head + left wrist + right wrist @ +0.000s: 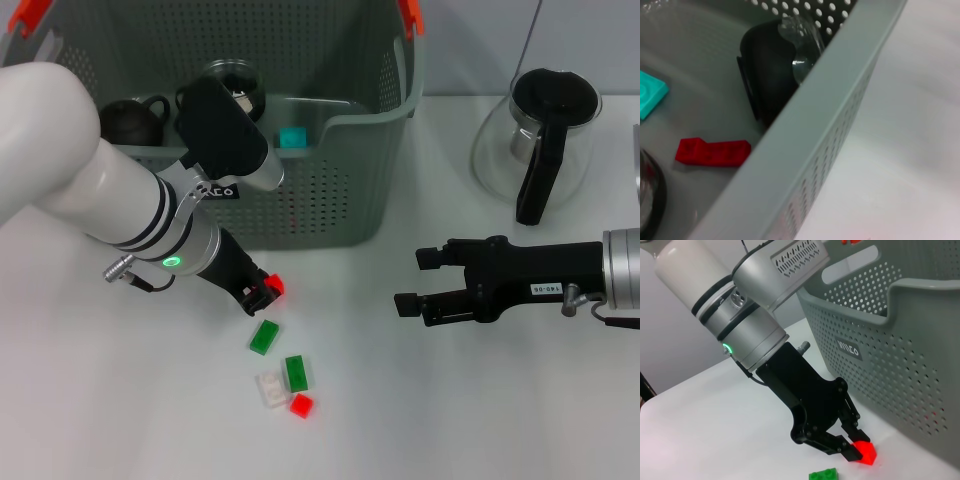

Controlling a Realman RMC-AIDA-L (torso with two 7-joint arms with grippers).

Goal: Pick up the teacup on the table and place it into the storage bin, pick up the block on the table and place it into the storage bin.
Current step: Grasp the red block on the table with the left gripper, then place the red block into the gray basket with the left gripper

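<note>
My left gripper (264,293) is low over the table just in front of the storage bin (330,200), closing on a small red block (275,286). The right wrist view shows that block (864,452) at the fingertips of the left gripper (856,447), close to the bin's front wall (890,360). Inside the bin lie a glass teacup (230,85), a black teapot (135,118), a teal block (291,137) and a red block (712,151). My right gripper (415,281) hovers open to the right, holding nothing.
Loose blocks lie on the table near the left gripper: a green one (264,336), another green one (297,372), a white one (270,388) and a red one (301,404). A glass carafe with a black handle (540,140) stands at the back right.
</note>
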